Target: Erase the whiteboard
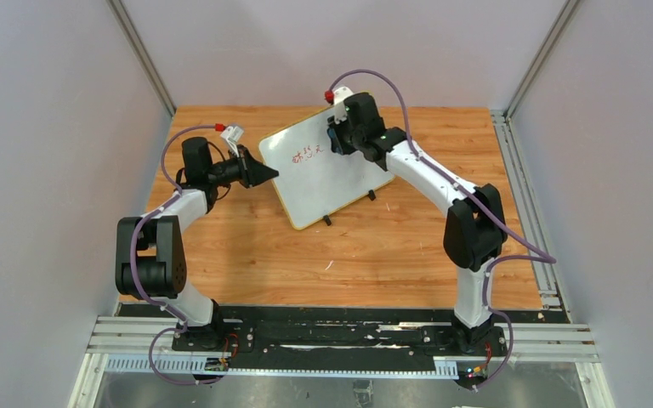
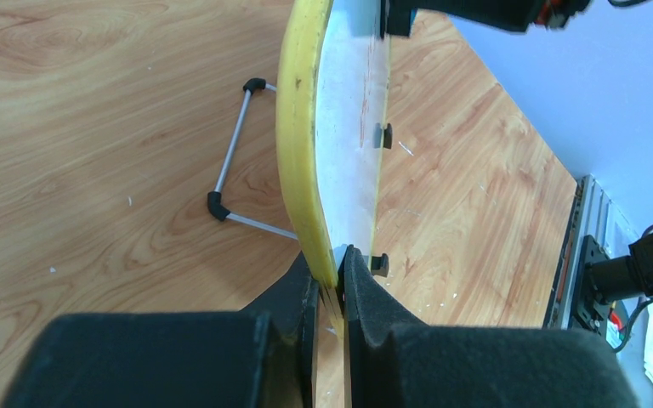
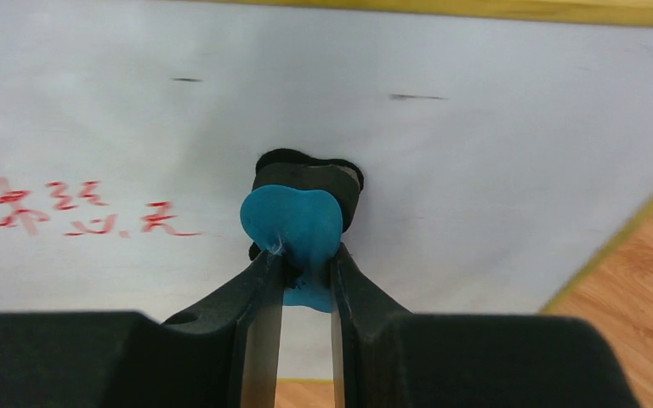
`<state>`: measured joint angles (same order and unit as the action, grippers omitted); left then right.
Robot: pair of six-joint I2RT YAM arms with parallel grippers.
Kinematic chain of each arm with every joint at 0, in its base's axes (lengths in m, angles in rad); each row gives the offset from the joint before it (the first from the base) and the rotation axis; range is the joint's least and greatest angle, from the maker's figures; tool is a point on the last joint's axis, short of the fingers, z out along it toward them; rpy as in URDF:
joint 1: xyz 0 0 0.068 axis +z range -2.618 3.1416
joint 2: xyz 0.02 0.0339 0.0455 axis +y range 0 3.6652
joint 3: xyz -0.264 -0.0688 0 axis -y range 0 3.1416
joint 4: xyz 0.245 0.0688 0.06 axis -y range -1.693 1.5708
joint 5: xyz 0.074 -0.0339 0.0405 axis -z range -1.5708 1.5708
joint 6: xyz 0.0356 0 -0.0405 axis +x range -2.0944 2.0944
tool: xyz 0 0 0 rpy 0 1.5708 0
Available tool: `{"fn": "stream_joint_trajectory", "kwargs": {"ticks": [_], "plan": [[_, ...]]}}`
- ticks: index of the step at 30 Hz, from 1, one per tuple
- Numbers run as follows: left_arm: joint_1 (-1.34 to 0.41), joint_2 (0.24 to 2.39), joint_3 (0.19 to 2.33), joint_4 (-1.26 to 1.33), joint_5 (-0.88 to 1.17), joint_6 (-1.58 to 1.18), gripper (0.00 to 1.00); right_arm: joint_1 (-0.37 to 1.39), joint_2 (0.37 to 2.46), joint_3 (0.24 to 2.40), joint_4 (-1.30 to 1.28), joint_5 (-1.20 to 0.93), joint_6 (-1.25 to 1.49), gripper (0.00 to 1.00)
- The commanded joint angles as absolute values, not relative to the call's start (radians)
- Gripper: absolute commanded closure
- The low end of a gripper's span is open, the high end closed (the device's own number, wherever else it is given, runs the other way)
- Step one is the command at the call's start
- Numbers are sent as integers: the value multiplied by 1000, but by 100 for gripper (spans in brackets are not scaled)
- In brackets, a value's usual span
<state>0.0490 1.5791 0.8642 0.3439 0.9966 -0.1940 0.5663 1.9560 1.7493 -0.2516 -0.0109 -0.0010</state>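
The whiteboard (image 1: 327, 183), white with a thin yellow frame, stands tilted at the middle back of the wooden table. Red handwriting (image 1: 306, 154) sits in its upper left part. My left gripper (image 1: 265, 174) is shut on the board's left edge; in the left wrist view its jaws (image 2: 332, 274) pinch the yellow frame (image 2: 298, 127). My right gripper (image 1: 336, 136) is shut on a blue eraser (image 3: 293, 223) with a black felt face, held against the board (image 3: 476, 170). The eraser lies to the right of the red handwriting (image 3: 76, 208).
A wire stand (image 2: 229, 161) props the board from behind, and two black feet (image 1: 327, 220) rest on the wood. Aluminium rails (image 1: 527, 195) run along the table's right side. Grey walls close in the left, back and right.
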Motion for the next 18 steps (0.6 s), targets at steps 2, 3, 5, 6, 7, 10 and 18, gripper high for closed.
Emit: {"fn": "stream_joint_trajectory", "kwargs": {"ticks": [2,3,5,6,7,10,18], "plan": [[51,1608,846,288,886,-20,100,724,1991,1760,-232,-38,30,99],[51,1604,845,288,886,-18,100,746,2008,1768,-232,-37,31,99],[50,1602,845,288,885,-19,100,773,2024,1788,-232,-40,36,99],[50,1603,847,288,885,-18,100,783,2029,1794,-233,-43,37,99],[51,1604,847,288,887,-20,100,791,2034,1799,-233,-43,37,99],[51,1606,849,288,888,-22,100,793,2045,1806,-235,-9,20,100],[51,1603,847,288,890,-20,100,672,2055,1801,-259,3,0,99]]}}
